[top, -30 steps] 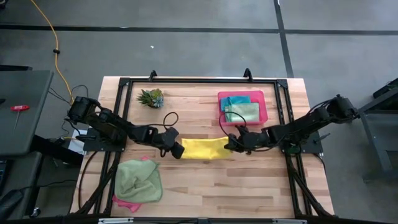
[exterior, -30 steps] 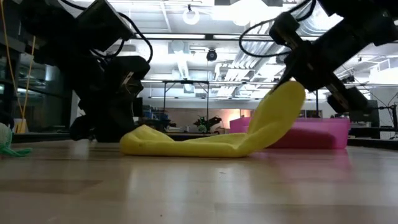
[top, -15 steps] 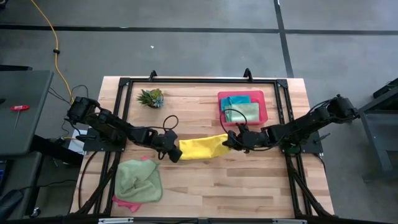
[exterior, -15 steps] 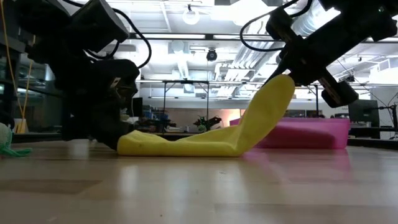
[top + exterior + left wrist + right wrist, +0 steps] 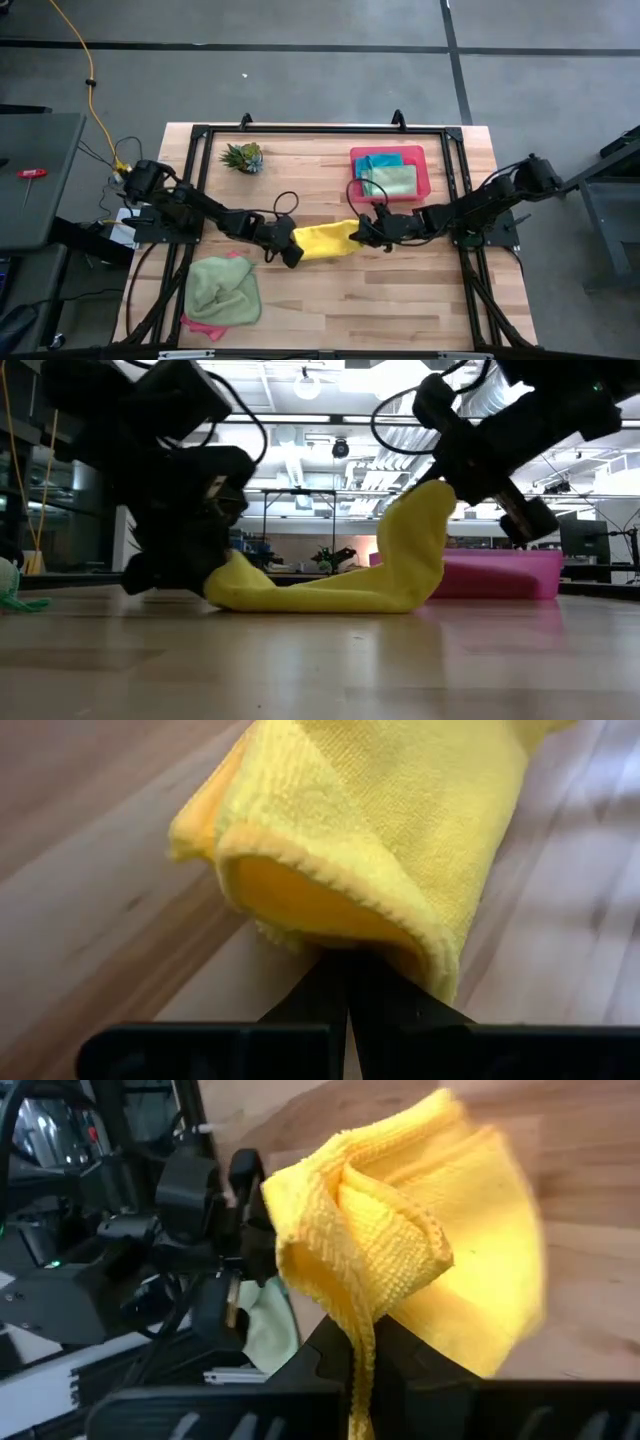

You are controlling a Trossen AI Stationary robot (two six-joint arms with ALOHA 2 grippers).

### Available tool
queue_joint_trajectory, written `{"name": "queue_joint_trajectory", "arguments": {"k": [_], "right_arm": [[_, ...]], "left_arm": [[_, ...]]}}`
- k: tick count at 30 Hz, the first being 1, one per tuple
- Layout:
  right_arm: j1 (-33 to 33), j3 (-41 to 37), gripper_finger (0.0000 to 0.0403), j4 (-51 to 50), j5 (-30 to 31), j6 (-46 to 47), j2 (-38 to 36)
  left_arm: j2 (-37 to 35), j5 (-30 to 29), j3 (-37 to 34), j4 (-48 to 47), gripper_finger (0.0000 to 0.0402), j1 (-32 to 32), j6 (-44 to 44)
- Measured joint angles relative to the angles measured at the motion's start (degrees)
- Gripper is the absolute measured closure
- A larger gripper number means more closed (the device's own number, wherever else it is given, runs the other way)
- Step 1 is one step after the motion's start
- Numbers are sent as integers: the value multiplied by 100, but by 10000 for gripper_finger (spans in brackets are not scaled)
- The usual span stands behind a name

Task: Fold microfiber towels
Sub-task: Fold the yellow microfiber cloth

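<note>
The fuzzy, looped-pile yellow towel lies bunched mid-table, each end pinched in a closed pincer: left pincer low on the planks, right pincer holding its end raised, as the low view shows; wrist views reveal the stitched hem.

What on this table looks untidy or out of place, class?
The light green towel near the front left corner lies crumpled on a pink towel, not folded like the ones in the pink tray. Both grippers grip the yellow towel.
</note>
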Motion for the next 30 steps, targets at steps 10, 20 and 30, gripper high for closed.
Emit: {"name": "queue_joint_trajectory", "arguments": {"k": [10, 20, 30], "right_arm": [[1, 593, 403, -1331, -397, -544, -77], [0, 638, 403, -1702, -282, -393, -350], [4, 638, 403, -2001, -277, -367, -350]], "left_arm": [[695, 35, 843, 7, 402, 75, 420], [1242, 41, 1702, -21, 402, 425, 1243], [1681, 149, 2244, 94, 402, 655, 1598]]}}
